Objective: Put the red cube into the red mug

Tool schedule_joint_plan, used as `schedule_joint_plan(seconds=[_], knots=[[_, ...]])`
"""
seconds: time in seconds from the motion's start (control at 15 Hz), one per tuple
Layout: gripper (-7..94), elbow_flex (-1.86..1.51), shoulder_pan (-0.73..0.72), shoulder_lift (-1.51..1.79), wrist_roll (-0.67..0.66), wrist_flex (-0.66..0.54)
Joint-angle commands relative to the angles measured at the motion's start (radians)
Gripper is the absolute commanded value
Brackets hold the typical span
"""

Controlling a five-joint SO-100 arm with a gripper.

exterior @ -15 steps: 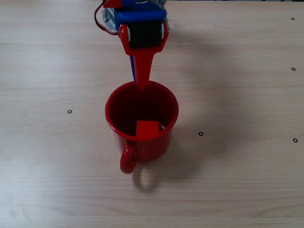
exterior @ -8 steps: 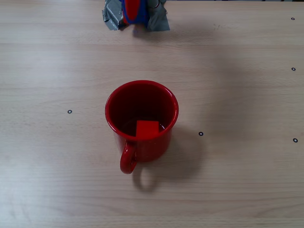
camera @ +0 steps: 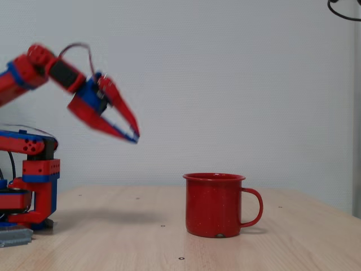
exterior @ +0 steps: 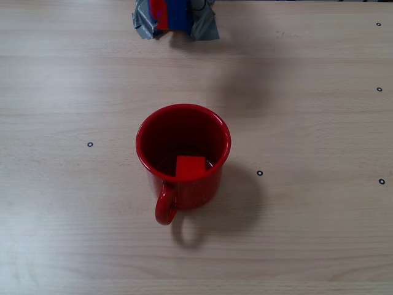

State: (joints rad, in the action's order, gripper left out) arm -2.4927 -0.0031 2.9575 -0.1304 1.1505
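Side fixed view first, going from left to right. At the left edge of the table [camera: 113, 248] stands the red and blue arm [camera: 34, 164]. High above the left part of the table hangs the gripper [camera: 128, 132]. Its two pointed fingers meet at the tips, with only a thin gap farther back. It is a bit blurry, so I cannot tell for sure if it is pressed all the way together. It carries nothing. It is well apart from the mug, up in the air and to the mug's left.

Next, near the middle of the table, stands the red mug [camera: 214, 206]. It is upright, and its handle points to the right in this view. You cannot see inside it from the side.

Top fixed view now. The red mug [exterior: 212, 129] sits near the middle of the table, with its handle toward the bottom edge of the picture. Inside it lies the red cube [exterior: 190, 167], flat on the mug's floor, close to the wall on the handle side. Nothing else is in the mug. Only a bit of the arm shows at the top edge.

I think the job is done, since the cube is in the mug. The step in hand looks like pulling the arm away. The next move only needs the arm to go to rest and stay clear of the mug.
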Motion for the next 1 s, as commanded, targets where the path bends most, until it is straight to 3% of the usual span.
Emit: schedule_joint_plan(seconds=[0.0,0.33,0.93], knots=[[0,-0.115,0.025,0.107,0.041,-0.038],[0,-0.558,0.015,0.311,0.044,-0.212],[0,-0.663,-0.018,0.374,0.058,-0.199]])
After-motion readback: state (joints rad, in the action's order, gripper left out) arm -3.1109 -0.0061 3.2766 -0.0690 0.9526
